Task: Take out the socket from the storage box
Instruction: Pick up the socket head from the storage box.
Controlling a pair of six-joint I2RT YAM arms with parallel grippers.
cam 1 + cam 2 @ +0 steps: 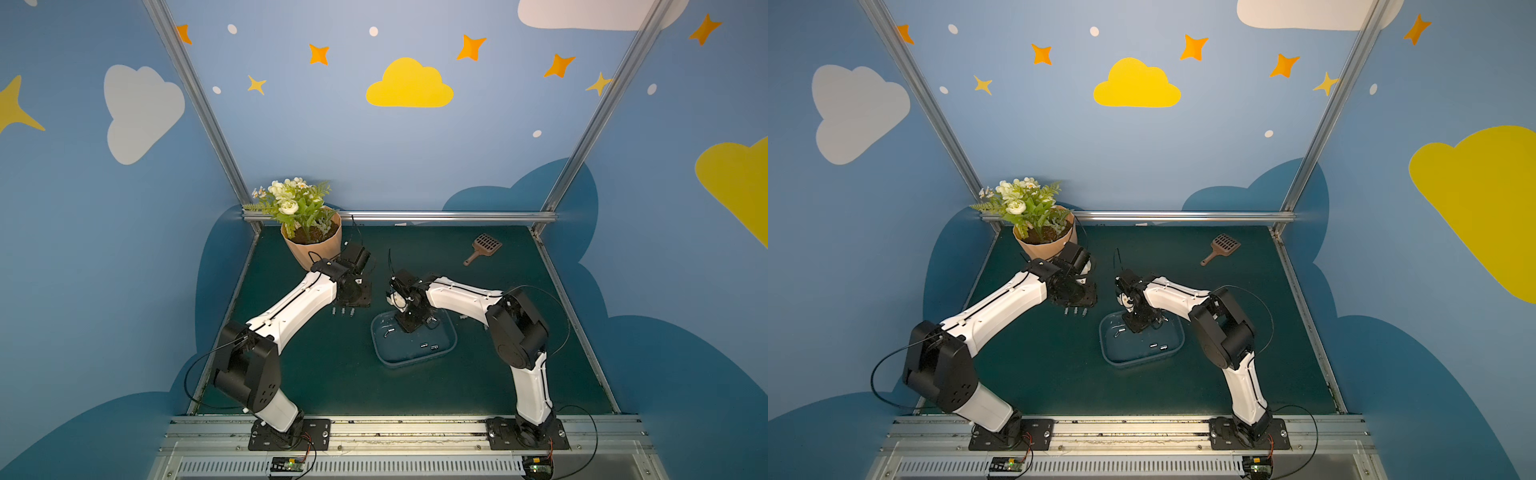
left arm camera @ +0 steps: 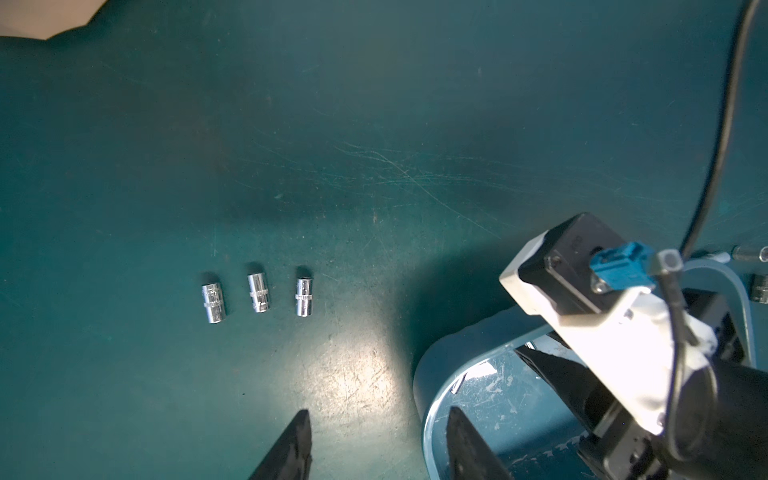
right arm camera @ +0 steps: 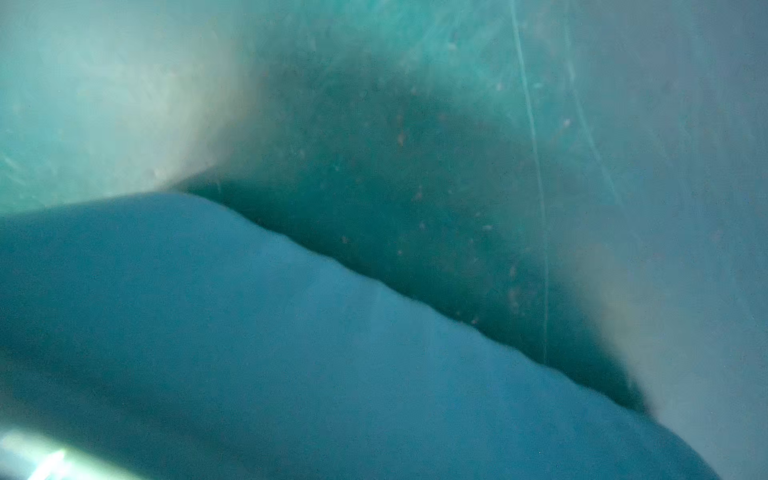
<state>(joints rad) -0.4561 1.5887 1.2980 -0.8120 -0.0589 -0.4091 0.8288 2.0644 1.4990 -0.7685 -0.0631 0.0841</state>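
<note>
The storage box (image 1: 415, 362) (image 1: 1142, 364), a shallow translucent blue tub, sits mid-table in both top views. Several small chrome sockets (image 1: 389, 331) (image 1: 1153, 345) lie on its floor. Three sockets (image 2: 259, 293) (image 1: 343, 311) lie in a row on the green mat left of the box. My left gripper (image 2: 378, 415) hovers by that row, open and empty, one fingertip over the box's wall (image 2: 436, 361). My right gripper (image 1: 409, 327) (image 1: 1136, 328) points down into the far part of the box. Its jaws are hidden, and the right wrist view shows only a blurred blue box wall (image 3: 291, 353) and the green mat beyond it.
A peach flowerpot (image 1: 316, 245) with white flowers stands at the back left, close behind the left wrist. A brown slotted scoop (image 1: 484, 247) lies at the back right. Metal rails edge the green mat (image 1: 316, 374).
</note>
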